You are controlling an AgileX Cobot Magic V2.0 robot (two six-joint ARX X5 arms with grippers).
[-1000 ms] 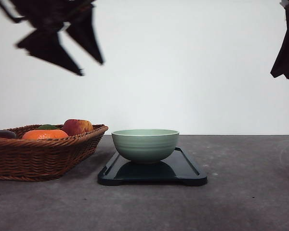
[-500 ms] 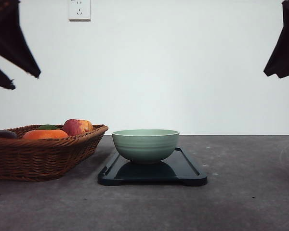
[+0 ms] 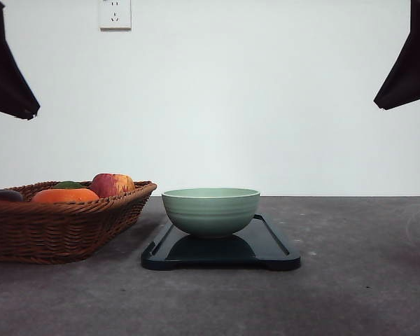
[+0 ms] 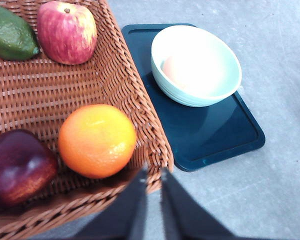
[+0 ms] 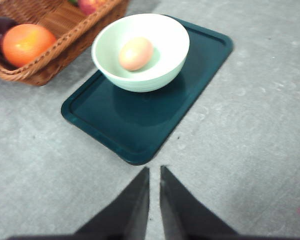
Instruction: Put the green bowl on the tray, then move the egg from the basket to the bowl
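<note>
Right wrist view: egg [image 5: 136, 53] lies inside the bowl [image 5: 140, 51], slightly off centre toward the basket side; shell pale tan-pink, smooth, matte, long axis tilted. In the left wrist view the egg [image 4: 176, 70] is washed out by glare, visible as a faint pinkish patch against the bowl [image 4: 196, 65] wall. Bowl is pale sage green outside with faint horizontal ridges and a lighter rim [image 3: 211, 210]; it sits upright on the tray [image 3: 273, 246], toward the tray's far end. Tray is glossy black, rectangular, rounded corners, raised rim, small feet; it mirrors the bowl's underside. Basket [image 3: 59, 222] stands just beside the tray on the left; brown wicker, braided rim. It holds an orange [image 4: 97, 140], a red apple [image 4: 66, 31], a dark purple fruit [image 4: 19, 166] and a green fruit [image 4: 10, 33]. Grey table [image 3: 364, 280], white wall, socket [image 3: 115, 13] high on the wall. Left gripper [image 4: 153, 192] is raised over the basket's near rim, fingers nearly together, holding nothing. Right gripper [image 5: 154, 192] is raised over bare table near the tray's corner, fingers likewise almost closed and empty.
</note>
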